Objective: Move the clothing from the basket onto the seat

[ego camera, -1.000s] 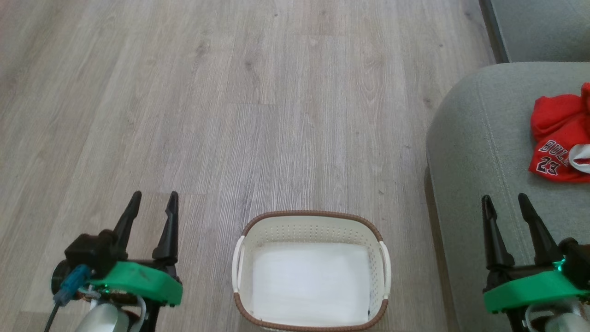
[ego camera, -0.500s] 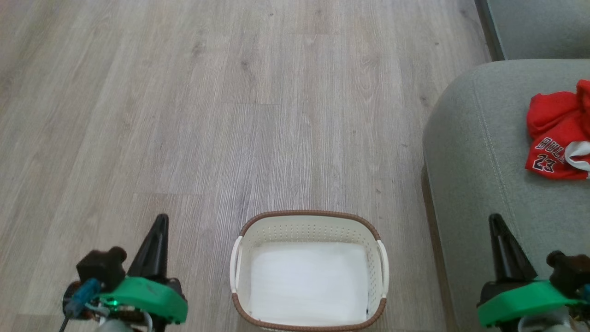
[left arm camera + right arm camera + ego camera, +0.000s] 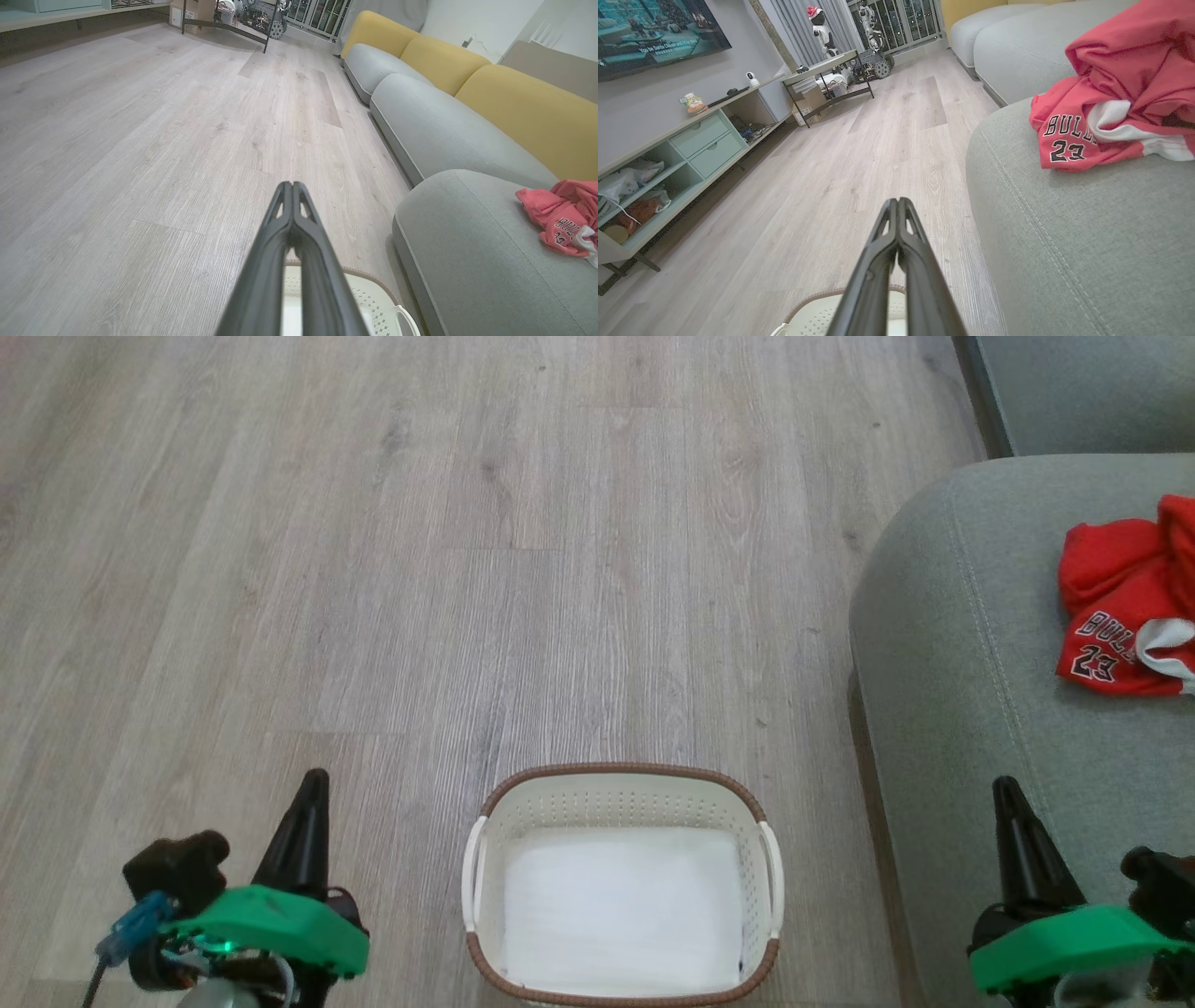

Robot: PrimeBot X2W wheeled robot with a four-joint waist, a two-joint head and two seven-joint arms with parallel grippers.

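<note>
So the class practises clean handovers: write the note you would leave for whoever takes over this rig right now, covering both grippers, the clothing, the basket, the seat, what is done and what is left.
The left gripper is shut and empty, beside the basket.
The right gripper is shut and empty, by the seat.
The clothing lies bunched on the seat, jersey lettering showing.
The basket stands on the floor and holds a flat white sheet, no red fabric.
Done: no clothing moved yet.
Left: pick up the clothing and put it in the basket.
</note>
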